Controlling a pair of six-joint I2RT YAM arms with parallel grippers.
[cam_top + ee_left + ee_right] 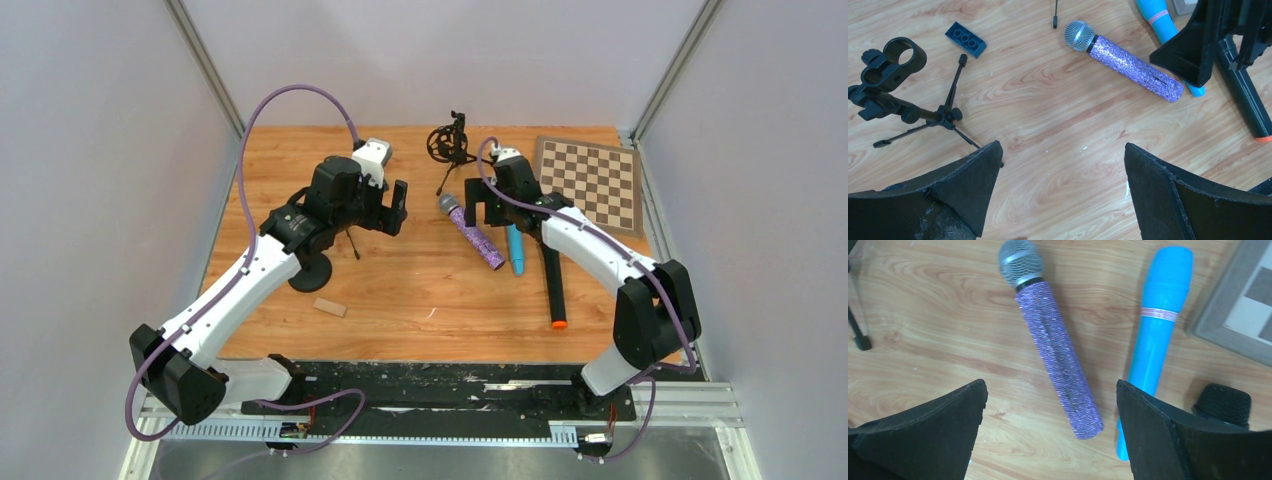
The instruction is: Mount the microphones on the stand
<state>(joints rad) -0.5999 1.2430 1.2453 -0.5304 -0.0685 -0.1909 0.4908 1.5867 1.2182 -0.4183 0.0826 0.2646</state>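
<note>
Three microphones lie side by side on the wooden table. The purple glitter one (475, 235) (1133, 67) (1055, 340) has a silver mesh head. Right of it are the light blue one (515, 250) (1158, 325) and the black one with an orange end (553, 285) (1245, 97). The small black tripod stand (450, 145) (893, 65) with its clip stands at the left, by my left gripper. My right gripper (483, 212) (1051, 382) is open above the purple microphone's tail, not touching it. My left gripper (397, 208) (1062, 146) is open over bare wood, holding nothing.
A chessboard (588, 180) (1243, 305) lies at the back right. A blue toy brick (966, 38) sits near the stand. A small wooden block (330, 307) and a black round-based object (312, 272) are at the front left under my left arm.
</note>
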